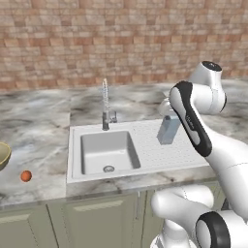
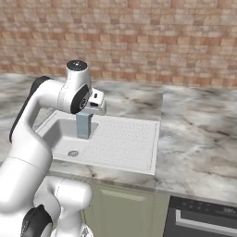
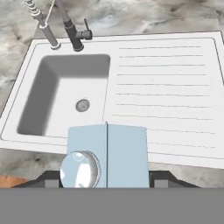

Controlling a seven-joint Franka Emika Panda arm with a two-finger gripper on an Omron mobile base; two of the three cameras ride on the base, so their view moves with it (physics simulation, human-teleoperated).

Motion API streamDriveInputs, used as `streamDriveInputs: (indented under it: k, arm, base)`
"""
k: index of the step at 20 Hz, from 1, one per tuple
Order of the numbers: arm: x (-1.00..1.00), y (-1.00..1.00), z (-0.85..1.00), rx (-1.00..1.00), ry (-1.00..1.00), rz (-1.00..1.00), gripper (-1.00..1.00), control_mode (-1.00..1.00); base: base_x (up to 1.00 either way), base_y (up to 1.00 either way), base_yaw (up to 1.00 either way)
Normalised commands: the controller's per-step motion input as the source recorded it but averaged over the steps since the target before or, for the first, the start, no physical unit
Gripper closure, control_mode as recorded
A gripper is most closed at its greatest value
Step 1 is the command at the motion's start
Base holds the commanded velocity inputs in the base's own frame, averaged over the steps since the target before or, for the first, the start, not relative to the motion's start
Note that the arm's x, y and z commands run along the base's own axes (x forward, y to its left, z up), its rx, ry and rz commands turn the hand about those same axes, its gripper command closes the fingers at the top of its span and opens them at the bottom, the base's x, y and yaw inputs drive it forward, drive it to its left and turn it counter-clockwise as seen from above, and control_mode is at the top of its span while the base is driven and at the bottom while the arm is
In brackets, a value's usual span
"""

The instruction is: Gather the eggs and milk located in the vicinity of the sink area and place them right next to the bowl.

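The sink (image 1: pixel 121 150) is being viewed from behind-left and behind-right by the base cameras, and closely from above by the hand camera.

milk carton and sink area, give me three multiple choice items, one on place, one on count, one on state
1. Where is the milk?
A. held above the sink's drainboard
B. lying in the basin
C. beside the bowl

2. How many eggs lie on the counter left of the sink?
A. none
B. one
C. three

3. How does the gripper stand?
A. wide open, holding nothing
B. shut on the milk
C. shut on the faucet

Key: 1 A, the left base view shows the carton hanging under the hand over the ribbed board. 2 B, a single egg lies near the bowl. 3 B, the fingers flank the carton.
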Motion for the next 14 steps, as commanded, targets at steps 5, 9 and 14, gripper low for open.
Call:
streamDriveInputs:
  k: [5, 9, 14]
  arm:
    - [0.0, 0.0, 0.0, 0.0, 0.0, 0.0, 1.0, 1.0]
    - [0.0, 0.0, 0.0, 0.0, 0.0, 0.0, 1.0, 1.0]
    - [0.0, 0.0, 0.0, 0.0, 0.0, 0.0, 1.0, 1.0]
  base:
    - [-0.18, 0.59, 0.0]
    - [-0.15, 0.63, 0.0]
    - [-0.11, 0.65, 0.0]
